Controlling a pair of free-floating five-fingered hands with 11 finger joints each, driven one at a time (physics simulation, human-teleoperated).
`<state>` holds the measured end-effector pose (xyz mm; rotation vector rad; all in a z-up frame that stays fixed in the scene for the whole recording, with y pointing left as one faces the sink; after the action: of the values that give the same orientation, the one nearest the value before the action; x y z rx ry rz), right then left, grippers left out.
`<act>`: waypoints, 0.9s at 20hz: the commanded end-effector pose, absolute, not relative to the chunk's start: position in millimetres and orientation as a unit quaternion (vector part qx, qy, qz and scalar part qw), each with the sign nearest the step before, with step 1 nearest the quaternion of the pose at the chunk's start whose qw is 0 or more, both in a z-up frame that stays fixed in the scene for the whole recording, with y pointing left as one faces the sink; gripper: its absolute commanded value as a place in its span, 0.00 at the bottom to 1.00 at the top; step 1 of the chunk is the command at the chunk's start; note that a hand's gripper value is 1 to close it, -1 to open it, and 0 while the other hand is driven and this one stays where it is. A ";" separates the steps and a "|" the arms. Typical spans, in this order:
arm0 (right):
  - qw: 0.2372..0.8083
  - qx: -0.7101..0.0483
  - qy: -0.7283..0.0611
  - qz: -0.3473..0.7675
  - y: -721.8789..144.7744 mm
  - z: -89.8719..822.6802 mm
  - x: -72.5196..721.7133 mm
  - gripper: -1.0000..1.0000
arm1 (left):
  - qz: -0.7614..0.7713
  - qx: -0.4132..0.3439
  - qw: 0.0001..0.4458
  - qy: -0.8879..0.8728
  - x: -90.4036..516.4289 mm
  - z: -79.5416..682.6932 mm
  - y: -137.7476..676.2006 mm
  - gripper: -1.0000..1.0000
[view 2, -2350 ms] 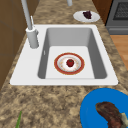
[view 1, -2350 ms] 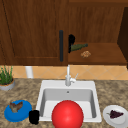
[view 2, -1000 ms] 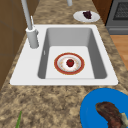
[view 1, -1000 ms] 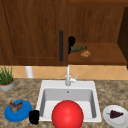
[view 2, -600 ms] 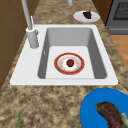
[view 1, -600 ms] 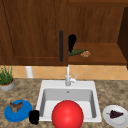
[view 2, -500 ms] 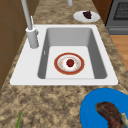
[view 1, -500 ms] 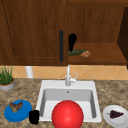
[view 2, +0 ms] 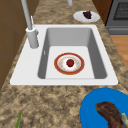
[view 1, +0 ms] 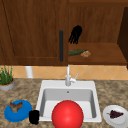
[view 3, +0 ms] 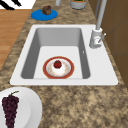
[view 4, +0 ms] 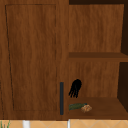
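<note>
My right hand point(view 1: 75, 34) hangs inside the open right half of the wall cabinet, fingers straight and pointing down, holding nothing. In the upper view the right hand point(view 4: 75, 88) is just above a green cucumber point(view 4: 77, 106) that lies on the bottom shelf beside a small brown lump of food point(view 4: 86, 108). The cucumber point(view 1: 76, 52) is a short gap below the fingertips. My left hand point(view 1: 33, 116) floats low at the sink's front left corner, next to a blue plate point(view 1: 23, 113).
The cabinet's left door is closed, its black handle point(view 1: 61, 45) beside the right hand. A red-rimmed plate point(view 2: 60, 68) carrying a red fruit point(view 2: 70, 62) lies in the sink. A white plate point(view 3: 27, 105) holds grapes. A red ball point(view 1: 67, 115), the faucet point(view 1: 68, 76) and a potted plant point(view 1: 6, 78) are nearby.
The right hand has risen a little from the cucumber on the shelf. The left hand and everything else stay as they were.
</note>
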<state>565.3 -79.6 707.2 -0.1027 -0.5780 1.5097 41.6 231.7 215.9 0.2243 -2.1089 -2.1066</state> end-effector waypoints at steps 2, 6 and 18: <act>0.683 -0.057 -0.272 0.676 -105.7 730.4 551.5 0.00 | -0.703 0.075 0.076 -0.703 41.6 215.9 231.7 0.50; 0.681 -0.062 -0.292 0.668 -127.8 752.3 535.4 0.00 | -0.703 0.075 0.076 -0.703 41.6 215.9 231.7 0.50; 0.663 -0.134 -0.342 0.653 -170.1 760.7 453.6 0.00 | -0.703 0.075 0.076 -0.703 41.6 215.9 231.7 0.50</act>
<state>477.1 -162.6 763.9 -0.2774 -0.7585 1.4699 41.6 231.7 215.9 0.2243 -2.1089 -2.1066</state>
